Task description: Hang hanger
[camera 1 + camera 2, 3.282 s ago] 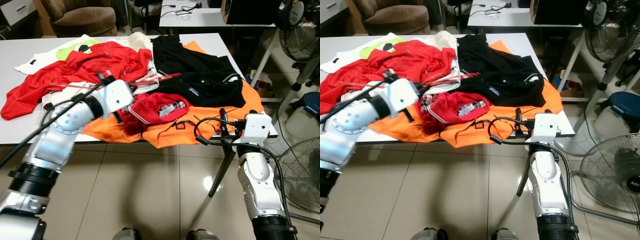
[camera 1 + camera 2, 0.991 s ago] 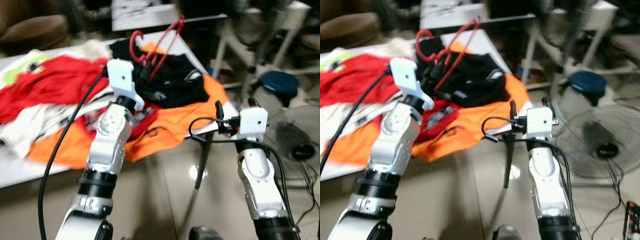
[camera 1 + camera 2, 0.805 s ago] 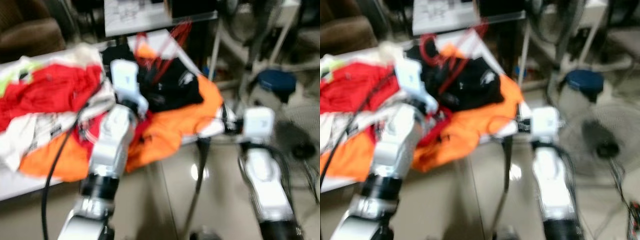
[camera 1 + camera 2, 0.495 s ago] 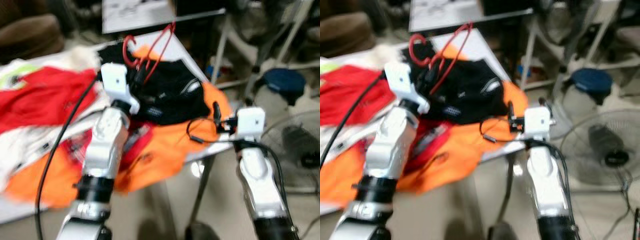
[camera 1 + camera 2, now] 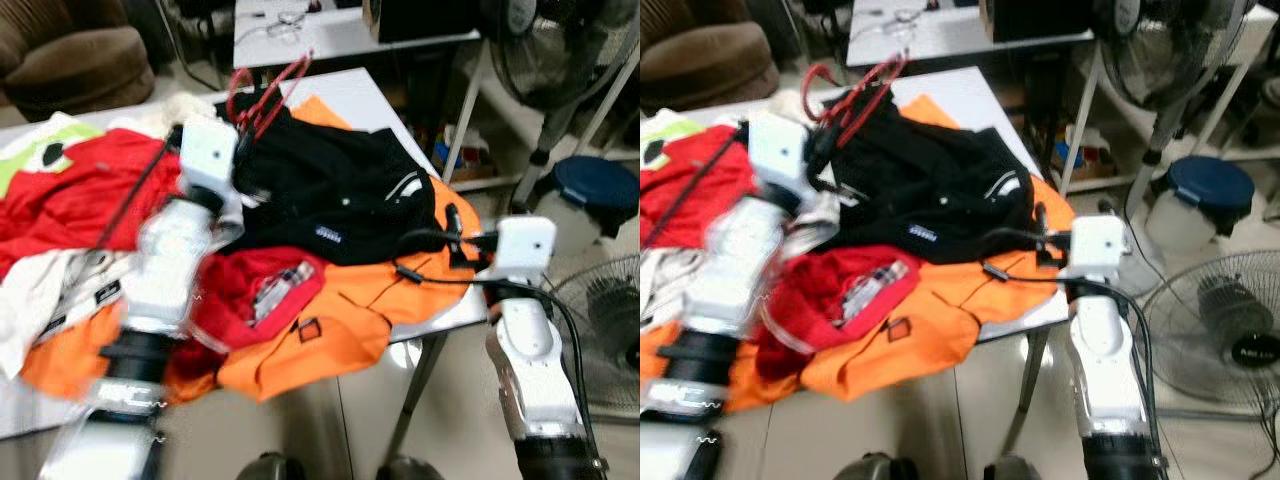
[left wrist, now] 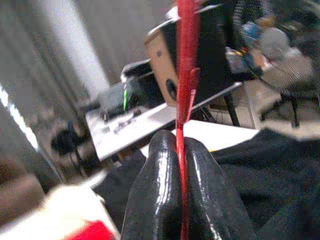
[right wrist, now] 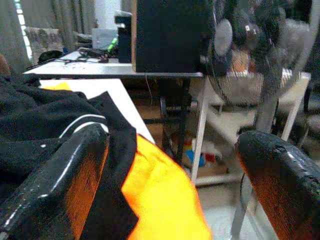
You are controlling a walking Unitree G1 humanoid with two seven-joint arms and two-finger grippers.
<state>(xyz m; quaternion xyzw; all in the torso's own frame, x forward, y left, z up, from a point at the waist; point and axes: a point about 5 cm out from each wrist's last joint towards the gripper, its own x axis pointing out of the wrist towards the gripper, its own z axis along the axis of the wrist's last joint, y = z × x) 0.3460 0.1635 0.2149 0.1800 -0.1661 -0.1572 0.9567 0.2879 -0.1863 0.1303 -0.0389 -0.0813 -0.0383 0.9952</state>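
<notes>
A red wire hanger [image 5: 262, 92] is held up above the black garment [image 5: 330, 185] at the far side of the white table [image 5: 370, 95]. My left gripper [image 5: 246, 140] is shut on it; in the left wrist view both black fingers [image 6: 155, 190] pinch the red hanger wire [image 6: 184, 90]. My right gripper [image 5: 455, 225] is open at the table's right edge, over the orange cloth [image 5: 340, 320]. The right wrist view shows its fingers [image 7: 65, 185] spread wide with nothing between them.
Red clothes [image 5: 90, 190] and white ones cover the table's left part. A standing fan [image 5: 545, 50], a floor fan [image 5: 610, 310] and a blue bin [image 5: 590, 185] crowd the right. A second table [image 5: 300, 25] and a brown armchair [image 5: 80, 50] stand behind.
The left gripper has lifted the red hanger off the clothes pile and keeps hold of it. The head camera has swung about meanwhile. The right gripper stays open at the table edge.
</notes>
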